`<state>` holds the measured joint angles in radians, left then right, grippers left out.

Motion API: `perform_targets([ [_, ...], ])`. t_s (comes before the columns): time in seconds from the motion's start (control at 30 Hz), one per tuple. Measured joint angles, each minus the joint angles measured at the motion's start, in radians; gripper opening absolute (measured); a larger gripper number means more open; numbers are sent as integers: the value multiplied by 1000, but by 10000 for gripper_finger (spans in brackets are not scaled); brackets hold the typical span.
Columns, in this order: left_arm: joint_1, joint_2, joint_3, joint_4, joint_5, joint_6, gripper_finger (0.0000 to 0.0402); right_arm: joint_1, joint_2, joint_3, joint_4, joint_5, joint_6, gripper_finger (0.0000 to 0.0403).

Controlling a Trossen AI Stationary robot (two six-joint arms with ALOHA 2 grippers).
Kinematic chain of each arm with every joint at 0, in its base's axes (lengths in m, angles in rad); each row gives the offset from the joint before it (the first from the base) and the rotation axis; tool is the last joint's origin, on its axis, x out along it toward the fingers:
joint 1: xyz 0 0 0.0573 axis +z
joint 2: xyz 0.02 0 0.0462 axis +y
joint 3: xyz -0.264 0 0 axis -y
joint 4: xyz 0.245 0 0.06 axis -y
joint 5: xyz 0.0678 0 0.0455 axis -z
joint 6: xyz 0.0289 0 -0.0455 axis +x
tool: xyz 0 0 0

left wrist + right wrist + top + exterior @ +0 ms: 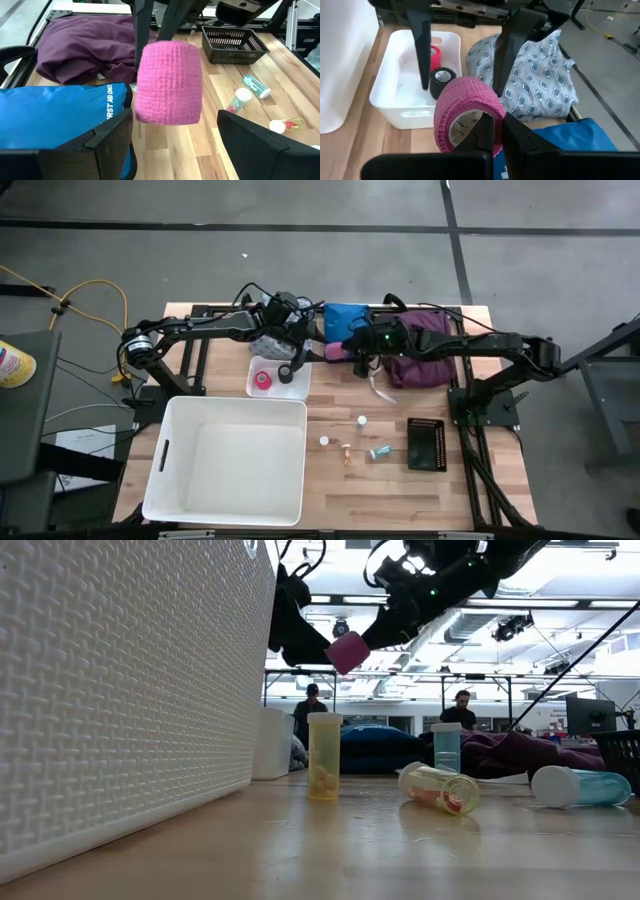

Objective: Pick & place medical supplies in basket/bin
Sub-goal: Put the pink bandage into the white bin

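A pink tape roll (332, 352) hangs in the air between the small white bin (293, 390) and the blue pouch (345, 318); my right gripper (499, 132) is shut on it. My left gripper (172, 125) is open, its two fingers standing on either side of the roll without touching it. In the small bin lie another pink roll (435, 56) and a black roll (441, 80). The grey-white patterned cloth (535, 75) lies behind that bin, and the purple cloth (425, 350) lies at the far right. Several vials (362, 421) lie on the table. My right gripper pinches the pink roll's wall (496, 120) at one open end, one finger in the hollow core and one outside. The fingers (146, 30) come slanting down from the table's right side, along the roll's axis. The roll is lifted clear of the table.
A large white bin (228, 460) takes up the near left of the table. A black mesh basket (426, 443) sits at the near right. People stand in the room far beyond the table.
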<state>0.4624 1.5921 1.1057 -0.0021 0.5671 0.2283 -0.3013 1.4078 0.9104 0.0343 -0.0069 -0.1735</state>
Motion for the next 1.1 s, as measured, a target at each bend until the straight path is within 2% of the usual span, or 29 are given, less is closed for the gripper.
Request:
perform_targets([
  [0.87,0,0,0,26,0,0,283,0,1,0,1,-30,-9,7],
  [1.1,-3,0,0,38,0,0,283,0,1,0,54,-30,-9,7],
])
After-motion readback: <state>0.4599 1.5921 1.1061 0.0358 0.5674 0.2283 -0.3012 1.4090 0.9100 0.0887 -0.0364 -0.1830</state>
